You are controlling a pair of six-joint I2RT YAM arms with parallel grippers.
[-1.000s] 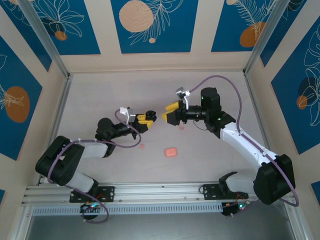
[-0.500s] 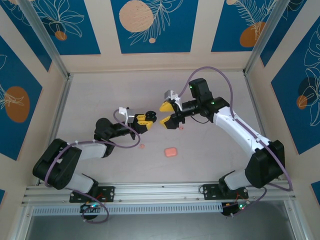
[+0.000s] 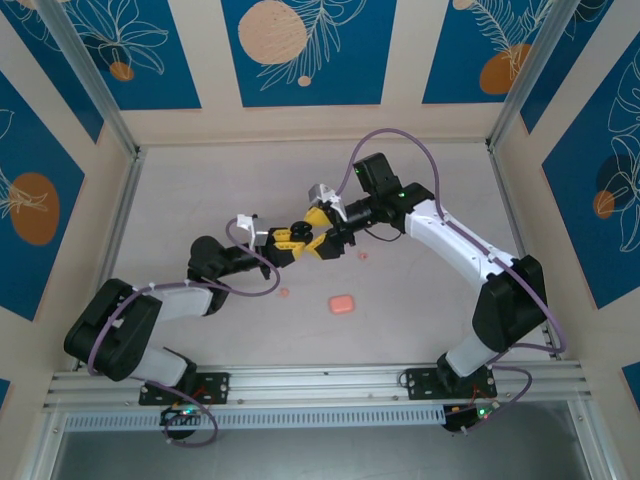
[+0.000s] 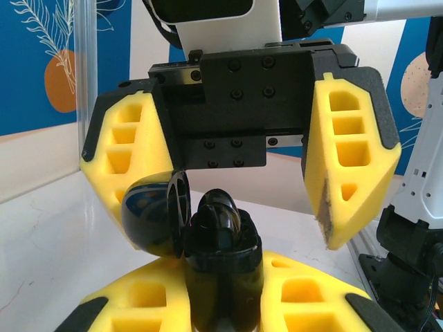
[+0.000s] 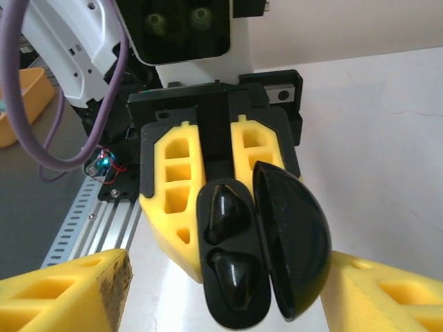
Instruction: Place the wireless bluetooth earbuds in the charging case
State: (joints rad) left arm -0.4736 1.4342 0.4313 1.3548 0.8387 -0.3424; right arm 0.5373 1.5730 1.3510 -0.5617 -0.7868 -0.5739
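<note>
We judge the charging case (image 5: 228, 266), pinched by our left gripper (image 3: 297, 240) at 9 o'clock from our wide-open right gripper (image 3: 319, 232), light and slippery: hold its body.

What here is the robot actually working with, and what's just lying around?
In use: black case, lid open, clamped in the left fingers; two black earbuds, seemingly seated in it; right fingers, open, alongside.
Lying about: pink case and two tiny pink bits on the table, untouched.

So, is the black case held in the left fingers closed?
No: the black case has its lid swung open to one side, with both inner wells exposed.
</note>
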